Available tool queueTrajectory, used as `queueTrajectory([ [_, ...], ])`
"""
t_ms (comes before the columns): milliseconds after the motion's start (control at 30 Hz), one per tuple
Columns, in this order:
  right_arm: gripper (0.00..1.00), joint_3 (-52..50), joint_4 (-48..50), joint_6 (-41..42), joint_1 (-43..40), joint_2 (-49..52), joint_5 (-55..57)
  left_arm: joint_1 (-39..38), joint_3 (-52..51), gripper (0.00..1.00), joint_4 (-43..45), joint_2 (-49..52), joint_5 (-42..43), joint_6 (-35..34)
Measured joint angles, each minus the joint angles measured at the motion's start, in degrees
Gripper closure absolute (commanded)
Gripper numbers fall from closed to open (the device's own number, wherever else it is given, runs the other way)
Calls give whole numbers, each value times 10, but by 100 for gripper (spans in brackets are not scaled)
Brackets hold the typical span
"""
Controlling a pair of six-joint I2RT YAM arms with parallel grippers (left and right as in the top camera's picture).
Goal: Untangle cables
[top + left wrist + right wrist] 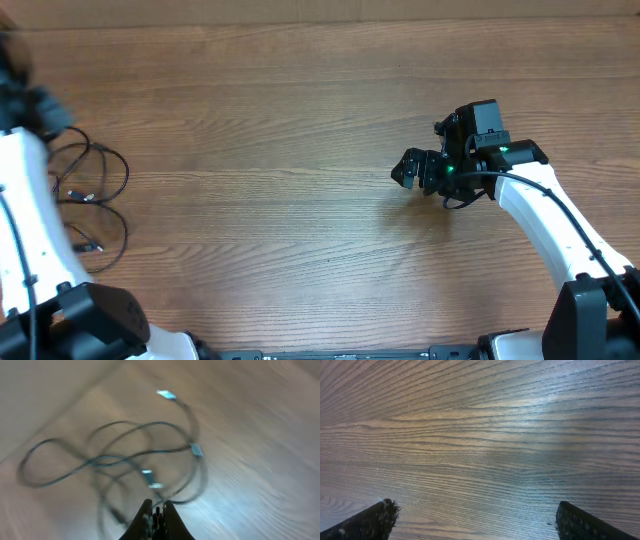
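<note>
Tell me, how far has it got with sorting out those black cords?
Done: nothing that shows; the cables lie in overlapping loops at the left edge of the table. In hand: the left pincer is shut well above them, but the blurred wrist view does not show whether it pinches a strand. The right pincer hangs open over bare wood, far away. Left: nearly all of the separating.

Thin black cables [92,196] with silvery plugs lie in loose, overlapping loops at far left.
</note>
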Motion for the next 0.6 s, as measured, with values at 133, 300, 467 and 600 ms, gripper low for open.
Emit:
queueTrajectory([
  [133,0,0,0,0,0,0,0,76,1,96,-21,0,-5,-3],
  [300,0,0,0,0,0,0,0,139,1,96,-23,0,-6,-16],
  [467,0,0,0,0,0,0,0,149,1,93,-23,0,-6,-18],
  [600,0,0,0,0,0,0,0,149,1,80,-23,0,-6,-21],
])
